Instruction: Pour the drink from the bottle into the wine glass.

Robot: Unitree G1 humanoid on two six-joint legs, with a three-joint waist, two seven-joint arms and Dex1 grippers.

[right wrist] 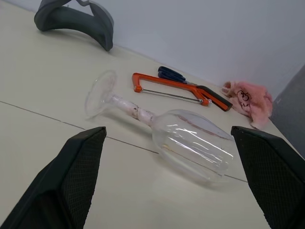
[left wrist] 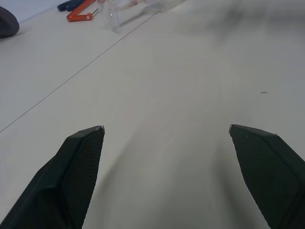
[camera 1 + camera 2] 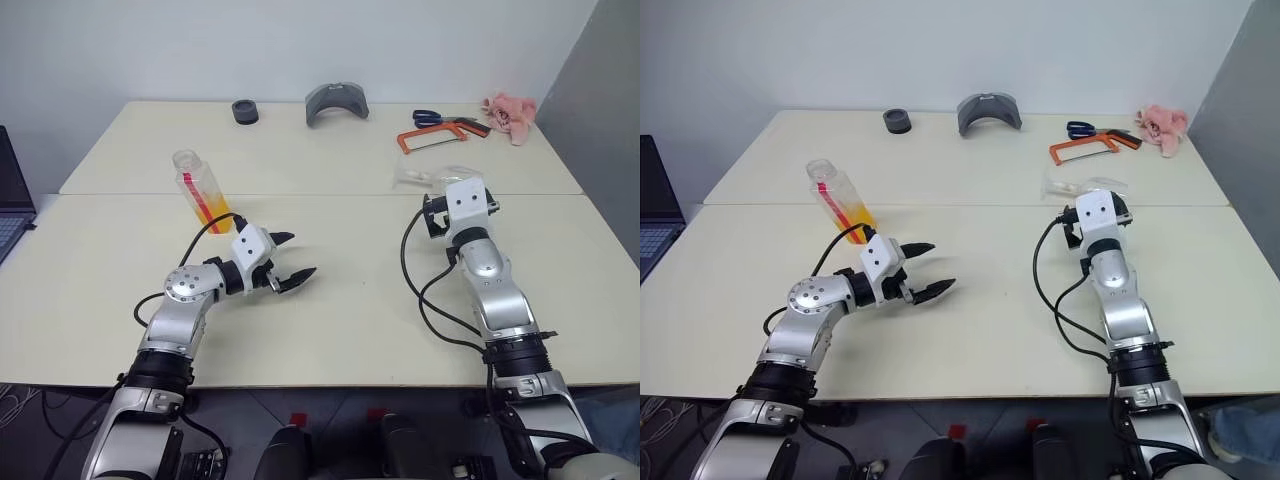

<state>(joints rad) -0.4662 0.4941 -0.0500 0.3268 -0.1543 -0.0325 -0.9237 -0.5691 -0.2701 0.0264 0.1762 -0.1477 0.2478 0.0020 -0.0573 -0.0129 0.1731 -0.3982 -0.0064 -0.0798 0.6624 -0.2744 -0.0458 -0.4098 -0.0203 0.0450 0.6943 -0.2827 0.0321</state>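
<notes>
Head view: left gripper (image 3: 294,262) spread wide, empty, lower left of centre. One clear squarish plastic bottle (image 3: 200,190) with orange drink (image 3: 214,213) stood at upper left, no cap visible.

Right wrist view: right gripper (image 1: 169,131) spread wide, empty. One clear stemmed wine glass (image 1: 190,141) lay on its side, centre frame.

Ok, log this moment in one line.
left gripper open, empty | right gripper open, facing wine glass lying on its side | bottle upright

2 cream counter tops (image 3: 330,300) butt along a thin seam, standing before a plain white wall (image 3: 300,45). A grey partition (image 3: 610,110) rises at the right; a laptop's edge (image 3: 12,200) shows at the left.
</notes>
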